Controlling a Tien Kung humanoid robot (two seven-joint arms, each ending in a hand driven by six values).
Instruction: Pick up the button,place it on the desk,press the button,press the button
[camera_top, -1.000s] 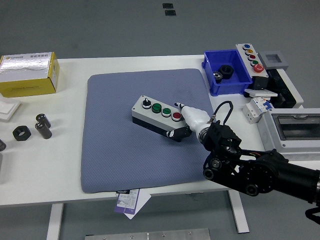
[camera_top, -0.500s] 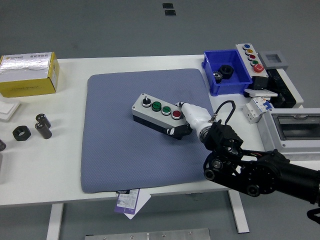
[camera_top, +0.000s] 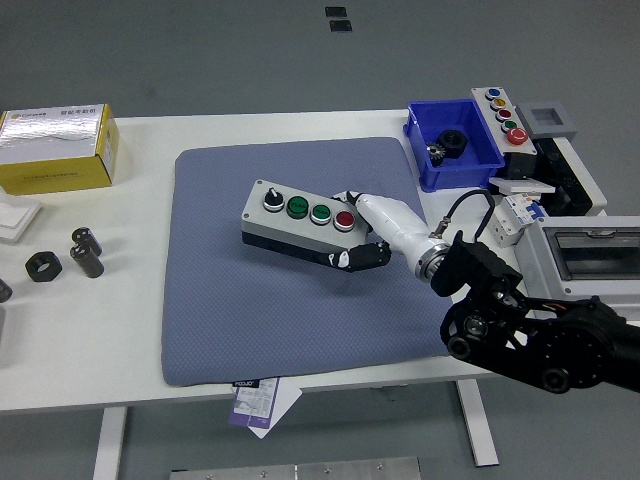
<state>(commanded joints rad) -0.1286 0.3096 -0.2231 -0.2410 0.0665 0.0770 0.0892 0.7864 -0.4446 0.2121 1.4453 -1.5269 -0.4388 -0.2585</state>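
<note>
A grey button box (camera_top: 296, 226) with a black knob, two green buttons and a red button is held up above the blue mat (camera_top: 240, 310), near its middle. My right hand (camera_top: 358, 232) comes in from the lower right and holds the box's right end, white fingers (camera_top: 352, 197) over the top by the red button and black fingers under the front edge. The left arm is out of view.
A blue bin (camera_top: 452, 147) with black parts and a second button box (camera_top: 505, 116) stand at the back right. Breakers (camera_top: 510, 215) and a grey enclosure (camera_top: 590, 255) lie at the right. A yellow box (camera_top: 58, 148) and black nuts (camera_top: 60, 258) are at the left.
My right hand has moved left and slightly back with the button box, which has been lifted off the mat and turned more level.
</note>
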